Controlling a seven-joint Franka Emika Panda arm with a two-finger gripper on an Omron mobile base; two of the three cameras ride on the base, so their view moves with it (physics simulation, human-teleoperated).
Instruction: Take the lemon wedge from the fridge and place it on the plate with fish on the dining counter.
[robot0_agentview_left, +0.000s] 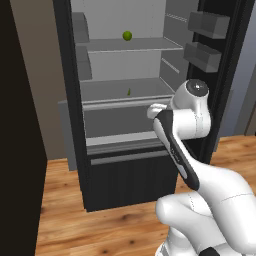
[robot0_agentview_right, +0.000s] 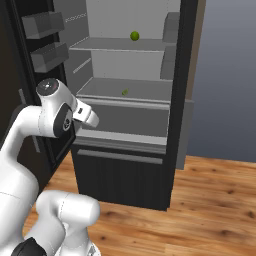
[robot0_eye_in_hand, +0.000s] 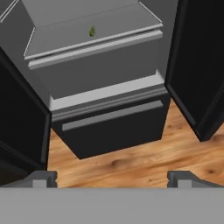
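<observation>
The fridge (robot0_agentview_left: 145, 90) stands with both doors swung wide, and the tool (robot0_eye_in_hand: 112, 177) hangs released in front of it, its two dark fingertips (robot0_eye_in_hand: 43, 178) spread far apart with nothing between them. Ahead of the tool and above its line of sight, the lemon wedge (robot0_eye_in_hand: 92, 31) lies on the middle shelf (robot0_agentview_left: 125, 90), roughly mid-width and set back from the front lip; the shelf around it is bare. One shelf higher sits a round green fruit (robot0_agentview_left: 127, 35) (not the target).

The wedge (robot0_agentview_right: 124, 92) is a tiny sliver, far smaller than the tool's spread, so it should be very light, soft-fleshed and probably slick on its cut faces. A hard squeeze would likely crush it or squirt it sideways. The better hold is probably across its narrow thickness, fingers lowered to the shelf on either side and brought together gently. Its exact orientation is too small to make out.
</observation>
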